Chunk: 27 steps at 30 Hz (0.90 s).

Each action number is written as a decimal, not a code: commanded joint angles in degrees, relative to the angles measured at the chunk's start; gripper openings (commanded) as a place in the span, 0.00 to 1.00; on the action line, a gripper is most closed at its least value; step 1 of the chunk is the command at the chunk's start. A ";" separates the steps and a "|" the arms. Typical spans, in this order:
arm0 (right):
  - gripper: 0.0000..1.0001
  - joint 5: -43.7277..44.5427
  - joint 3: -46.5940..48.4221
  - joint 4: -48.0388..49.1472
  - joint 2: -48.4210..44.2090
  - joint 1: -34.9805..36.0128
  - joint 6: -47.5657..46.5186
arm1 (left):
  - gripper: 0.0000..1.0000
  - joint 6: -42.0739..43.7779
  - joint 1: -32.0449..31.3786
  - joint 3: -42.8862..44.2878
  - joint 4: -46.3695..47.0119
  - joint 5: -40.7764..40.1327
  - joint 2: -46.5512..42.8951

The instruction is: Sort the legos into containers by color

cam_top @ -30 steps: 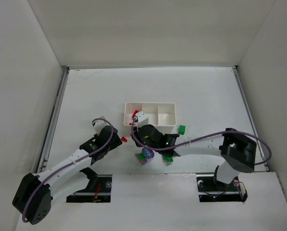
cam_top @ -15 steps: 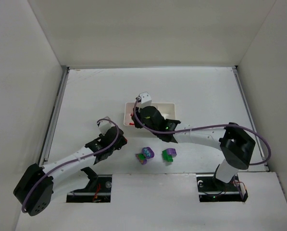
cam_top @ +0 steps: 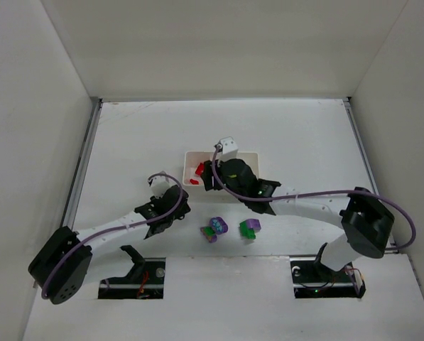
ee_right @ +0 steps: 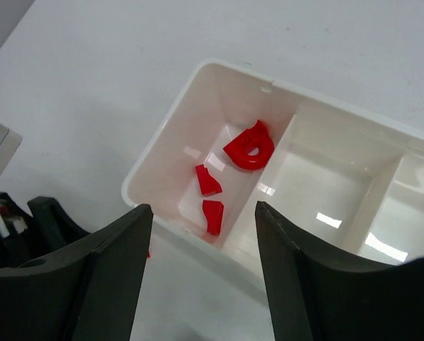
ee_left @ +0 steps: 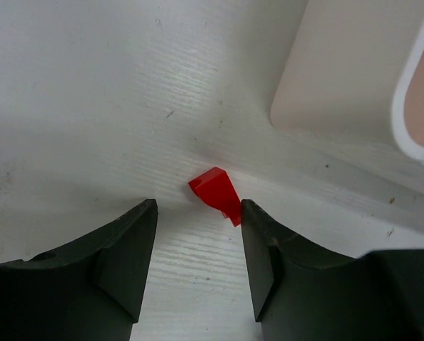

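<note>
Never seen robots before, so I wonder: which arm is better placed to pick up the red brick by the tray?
Left: the left claw is open at the red brick; the right claw hangs empty over the tray.

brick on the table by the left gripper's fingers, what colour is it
The brick is red, clearest in the left wrist view.

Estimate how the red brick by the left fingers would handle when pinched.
The red brick looks like hard plastic: probably stiff and light. Its sloped, glossy faces could slip from the fingers. Resting flat on the table, it seems unlikely to roll.
</note>
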 commanded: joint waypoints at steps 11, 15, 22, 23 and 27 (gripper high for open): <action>0.65 0.83 -8.87 7.03 -5.58 4.02 3.44 | 0.38 -0.54 -1.69 3.62 2.78 -4.08 7.22; 0.65 0.66 -10.98 7.82 -8.47 3.76 3.79 | 0.23 -0.81 -1.95 3.01 1.91 -4.69 7.92; 0.65 0.83 -13.79 8.53 -11.55 1.92 5.46 | 0.10 -0.90 -3.97 2.47 -6.43 -6.09 -2.42; 0.65 0.83 -14.05 8.53 -11.99 1.74 5.55 | 0.10 -0.72 -4.58 3.17 -8.10 -6.71 -5.41; 0.65 1.09 -15.02 8.53 -13.49 0.34 6.33 | 0.10 0.68 -6.60 8.53 -12.86 -9.26 -14.39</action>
